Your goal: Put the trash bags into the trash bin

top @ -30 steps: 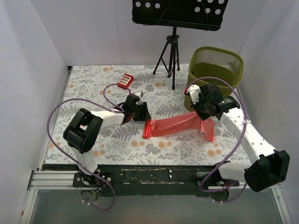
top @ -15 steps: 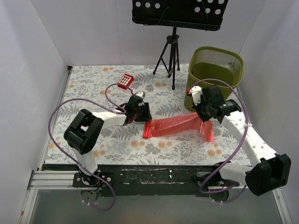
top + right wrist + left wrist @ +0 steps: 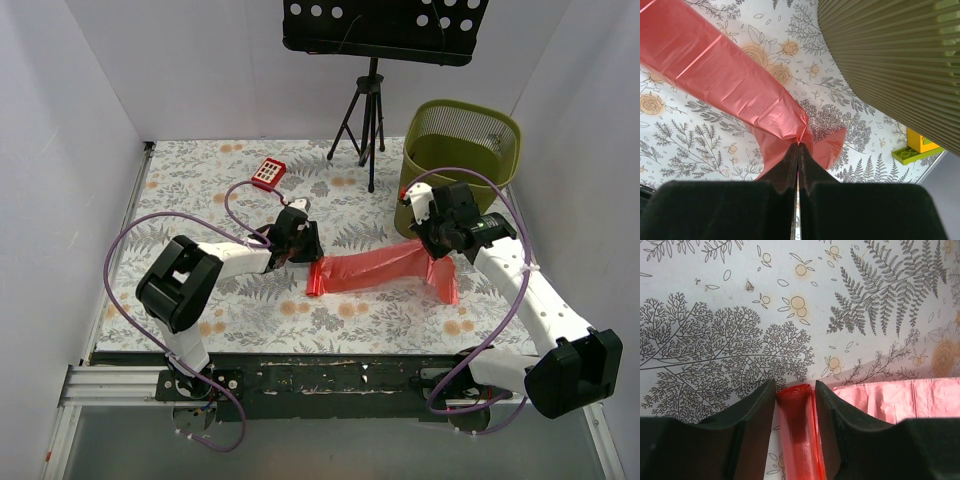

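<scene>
A table [image 3: 200, 170] covered in a fern-and-flower patterned cloth fills the space in front of me. At its far edge stands a black music stand [image 3: 378, 30] on a tripod. In the far right corner the olive-green trash bin [image 3: 462, 140] stands upright, its slatted wall close beside my right wrist camera.

One long red trash bag [image 3: 370, 270] is stretched across the middle of the table, outside the bin, running between my two arms. Its left part lies flat on the cloth. Its right end rises off the cloth, near the foot of the bin.

My right gripper [image 3: 798, 147] is fully closed, its two fingers pressed together with a bunched fold of the red film pinched at their tips. My left gripper [image 3: 795, 385] sits low on the cloth at the bag's left end, about half open, with the rolled edge of the bag filling the gap and a finger against each side.

A small red box [image 3: 268, 173] with white buttons lies well apart, toward the far left. A little green and yellow block [image 3: 917, 147] rests beside the bin.
</scene>
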`<state>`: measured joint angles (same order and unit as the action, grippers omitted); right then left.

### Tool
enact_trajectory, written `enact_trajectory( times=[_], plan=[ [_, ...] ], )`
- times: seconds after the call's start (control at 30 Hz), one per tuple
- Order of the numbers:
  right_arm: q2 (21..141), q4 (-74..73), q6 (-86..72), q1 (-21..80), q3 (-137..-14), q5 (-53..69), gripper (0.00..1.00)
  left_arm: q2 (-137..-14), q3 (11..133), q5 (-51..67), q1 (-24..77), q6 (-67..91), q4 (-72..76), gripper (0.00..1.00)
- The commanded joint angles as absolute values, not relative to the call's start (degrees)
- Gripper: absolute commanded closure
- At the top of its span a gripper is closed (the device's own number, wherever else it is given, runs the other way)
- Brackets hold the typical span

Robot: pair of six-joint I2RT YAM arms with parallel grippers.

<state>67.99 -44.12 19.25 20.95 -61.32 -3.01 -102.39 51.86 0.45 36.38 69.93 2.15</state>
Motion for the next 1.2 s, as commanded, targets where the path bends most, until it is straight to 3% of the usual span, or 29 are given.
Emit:
enact_trajectory(
  times=[0.0, 0.17, 0.3, 0.43, 0.57, 0.63, 0.83, 1.0, 1.17],
  plan=[
    [68.29, -41.22, 18.98, 20.66, -61.52, -2.81, 0.99, -112.24, 44.56, 4.38, 37.53, 67.68, -20.66, 0.68],
    [69.17, -40.96, 19.07, 20.65, -61.79, -2.03, 0.99, -109.0, 44.3, 6.24, 37.53, 65.31, -18.73, 0.97],
    [71.1, -41.39, 20.65, 20.65, -64.5, 2.52, 0.99, -103.2, 46.93, 6.32, 37.44, 58.91, -15.74, 1.0],
    [73.21, -42.71, 23.72, 20.74, -70.47, 12.71, 0.61, -97.66, 52.9, 4.4, 36.74, 48.28, -15.99, 1.0],
    [73.04, -38.07, 25.75, 20.66, -74.96, 26.51, 0.34, -91.86, 57.29, 2.11, 34.9, 42.11, -18.54, 1.0],
    [73.56, -34.21, 25.67, 20.74, -75.93, 33.45, 0.26, -88.26, 58.79, 1.67, 33.93, 40.78, -18.9, 1.0],
    [80.67, -28.31, 21.54, 23.72, -80.85, 44.11, 0.21, -80.17, 63.45, 5.87, 28.58, 40.69, -20.74, 1.0],
    [85.94, -18.47, 16.0, 28.73, -83.31, 44.3, 0.2, -75.94, 67.58, 8.26, 25.84, 40.61, -21.09, 1.0],
    [92.97, -16.26, 14.68, 32.43, -93.32, 44.29, 0.2, -71.64, 70.75, 13.7, 25.31, 35.52, -21.01, 1.0]
  ],
)
